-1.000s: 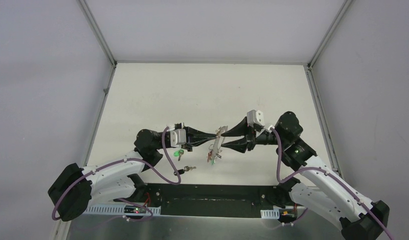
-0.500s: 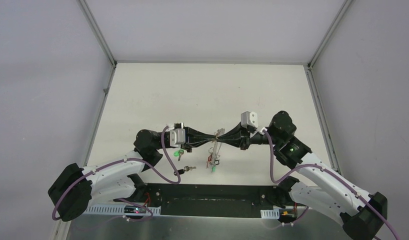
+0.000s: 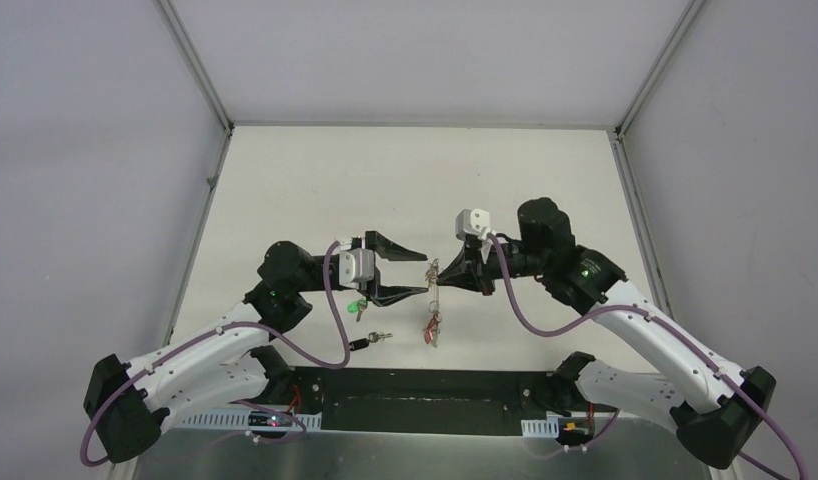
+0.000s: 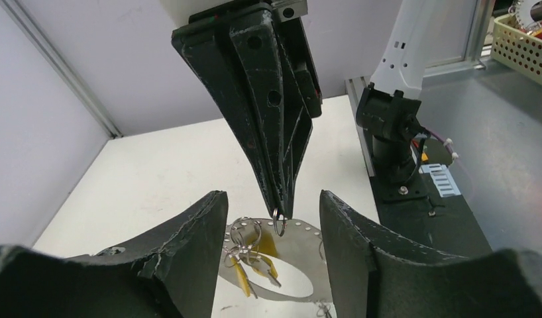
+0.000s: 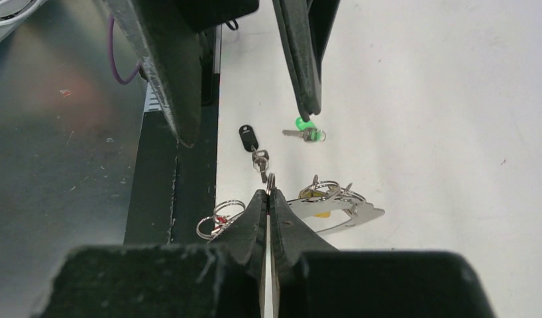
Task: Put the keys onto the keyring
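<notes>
The keyring (image 3: pixel 432 300) is a flat grey metal loop with a hole-lined rim, carrying small split rings with yellow- and red-capped keys. It hangs in mid-air between both arms. My right gripper (image 3: pixel 440 272) is shut on one small split ring (image 5: pixel 270 180) at its rim; the keyring (image 5: pixel 348 213) dangles beyond the tips. My left gripper (image 4: pixel 271 199) stands open on either side of that pinch, touching nothing, with the keyring (image 4: pixel 299 242) below it. The green-capped key (image 3: pixel 357 308) and the black-capped key (image 3: pixel 370 342) lie on the table under the left wrist, also visible as the green key (image 5: pixel 303 130) and black key (image 5: pixel 250 142).
A black base plate (image 3: pixel 425 385) runs along the near table edge between the arm mounts. Metal frame rails and white walls close off the left, right and back. A yellow basket (image 4: pixel 523 40) sits outside the enclosure.
The right gripper closed on the keyring's small ring and shifted left. The left gripper, shut on the keyring before, has opened and let go.
</notes>
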Available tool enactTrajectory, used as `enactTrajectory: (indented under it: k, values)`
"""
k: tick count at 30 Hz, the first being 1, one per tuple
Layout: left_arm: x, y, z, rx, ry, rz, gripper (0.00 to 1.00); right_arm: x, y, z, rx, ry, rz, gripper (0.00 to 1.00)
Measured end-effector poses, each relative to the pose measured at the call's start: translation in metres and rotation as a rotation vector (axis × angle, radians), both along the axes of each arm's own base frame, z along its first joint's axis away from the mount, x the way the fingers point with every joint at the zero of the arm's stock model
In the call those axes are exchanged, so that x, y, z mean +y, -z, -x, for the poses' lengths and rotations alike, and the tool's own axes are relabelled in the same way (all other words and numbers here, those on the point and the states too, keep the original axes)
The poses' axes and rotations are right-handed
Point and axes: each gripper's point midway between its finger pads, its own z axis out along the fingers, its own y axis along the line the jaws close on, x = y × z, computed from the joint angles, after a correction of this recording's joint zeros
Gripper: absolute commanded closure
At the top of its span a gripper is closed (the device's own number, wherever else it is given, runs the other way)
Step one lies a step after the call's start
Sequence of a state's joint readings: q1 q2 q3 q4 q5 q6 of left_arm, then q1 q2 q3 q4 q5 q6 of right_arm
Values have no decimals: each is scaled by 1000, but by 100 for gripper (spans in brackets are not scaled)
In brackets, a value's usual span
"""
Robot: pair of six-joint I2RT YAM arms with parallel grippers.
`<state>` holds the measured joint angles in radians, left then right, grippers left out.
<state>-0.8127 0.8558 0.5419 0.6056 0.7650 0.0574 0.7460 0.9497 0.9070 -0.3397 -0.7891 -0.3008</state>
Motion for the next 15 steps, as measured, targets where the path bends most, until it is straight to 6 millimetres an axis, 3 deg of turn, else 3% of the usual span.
enactTrajectory:
  k: [3,10,15]
  values:
    - [0,2,-2,23,-7,-53,46,-5,5,-1,40,13,85,100]
    - [-3,35,-5,134,-6,-179,60,-19,15,-1,124,53,247,100]
    - [-11,44,-9,216,3,-231,62,-22,20,-2,170,68,312,100]
